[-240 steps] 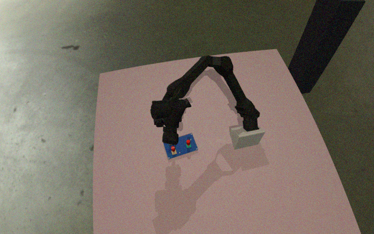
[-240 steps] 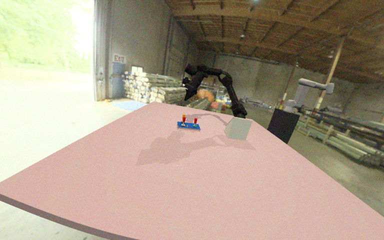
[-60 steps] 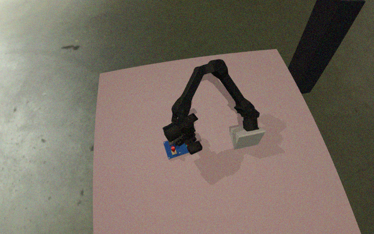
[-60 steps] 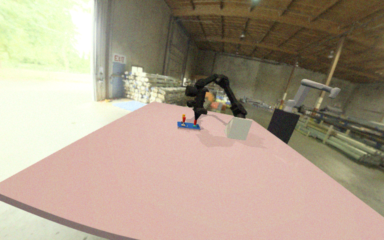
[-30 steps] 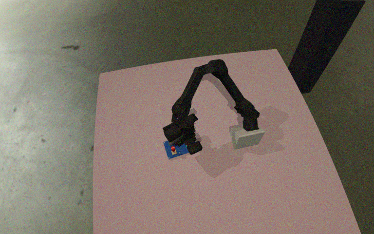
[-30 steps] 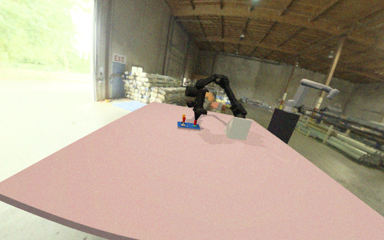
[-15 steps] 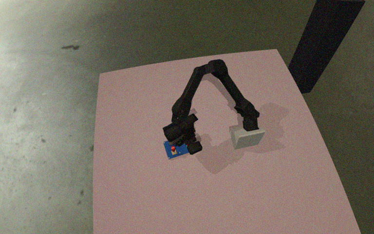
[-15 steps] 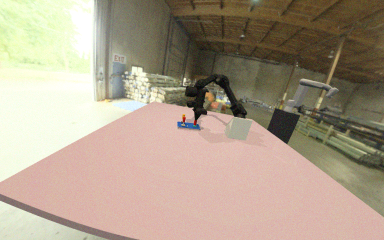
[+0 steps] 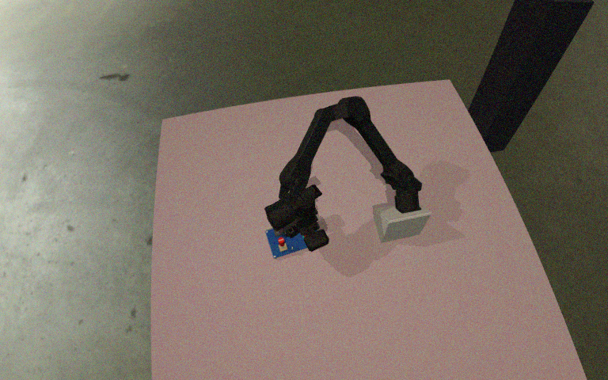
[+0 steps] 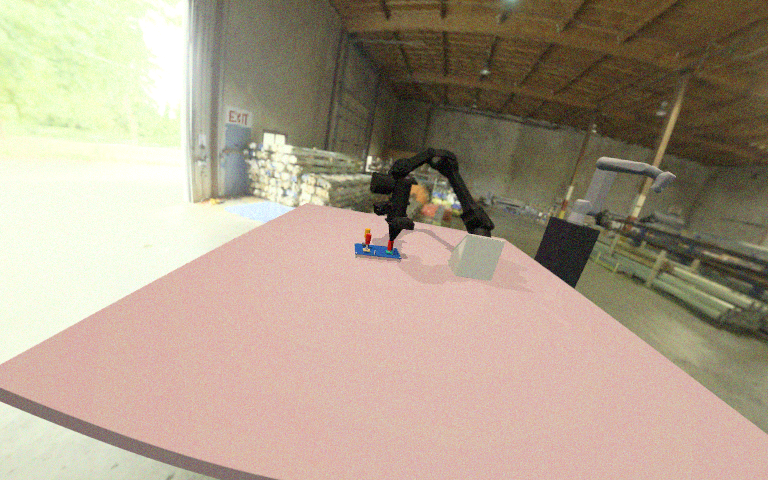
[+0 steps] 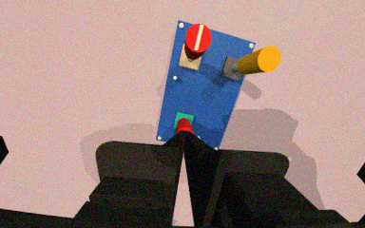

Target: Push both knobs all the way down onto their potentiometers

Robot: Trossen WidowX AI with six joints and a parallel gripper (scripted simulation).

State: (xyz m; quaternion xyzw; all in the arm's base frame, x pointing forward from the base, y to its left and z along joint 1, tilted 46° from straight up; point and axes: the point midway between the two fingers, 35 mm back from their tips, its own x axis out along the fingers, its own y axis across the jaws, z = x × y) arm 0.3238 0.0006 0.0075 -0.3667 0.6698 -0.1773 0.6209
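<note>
The blue circuit board [image 9: 298, 244] [image 10: 376, 254] [image 11: 190, 95] stands on the table. A red knob [image 9: 281, 241] [image 10: 368, 240] [image 11: 198, 38] with a white line stands over a cream potentiometer [image 11: 189, 64], with some shaft showing below it. A yellow knob [image 10: 367, 230] [image 11: 269, 59] stands over a grey potentiometer [image 11: 231, 67]. Another red knob [image 10: 389, 246] [image 11: 184, 125] is over the green potentiometer [image 11: 183, 117]. My gripper [image 10: 390, 238] [image 11: 183, 134] is shut, nothing between its fingers. Its tips are at the top of this red knob and hide it in the wrist view; contact cannot be told. The arm hides part of the board in the top view.
The pale block [image 9: 404, 227] [image 10: 478, 257] at the arm's base stands on the pink table [image 9: 359, 322] [image 10: 362, 362] to the right of the board. A dark pillar [image 9: 529, 76] stands beyond the table's right edge. The yellow knob rises beside the cream potentiometer's red knob.
</note>
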